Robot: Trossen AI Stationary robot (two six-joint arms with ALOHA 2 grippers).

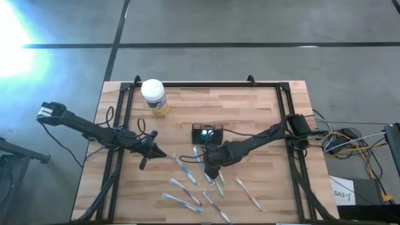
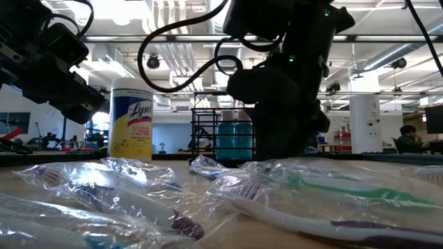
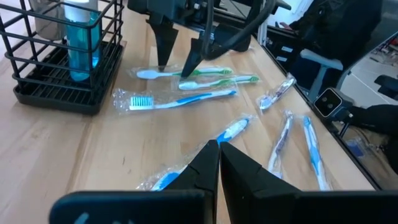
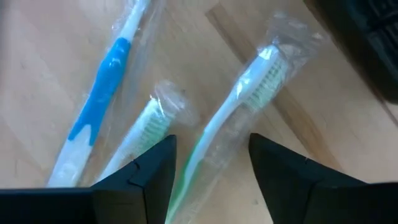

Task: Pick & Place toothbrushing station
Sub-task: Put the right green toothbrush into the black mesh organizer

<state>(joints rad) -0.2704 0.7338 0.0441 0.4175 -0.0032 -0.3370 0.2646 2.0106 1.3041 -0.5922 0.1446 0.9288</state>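
The toothbrushing station (image 1: 207,132) is a small black wire holder standing on its base at the table's middle; it also shows in the left wrist view (image 3: 59,74) with a blue item inside. My right gripper (image 4: 211,146) is open just in front of the station, and its fingers straddle a wrapped green toothbrush (image 4: 242,106) lying on the table. I cannot see them touch it. My left gripper (image 3: 219,152) is shut and empty, hovering left of the station above a wrapped blue toothbrush (image 3: 233,129).
Several wrapped toothbrushes (image 1: 187,187) lie scattered over the table's near half. A white-lidded yellow jar (image 1: 154,97) stands at the far left. A black frame (image 1: 206,83) runs along the table's edges. Cables hang off the right side (image 1: 350,140).
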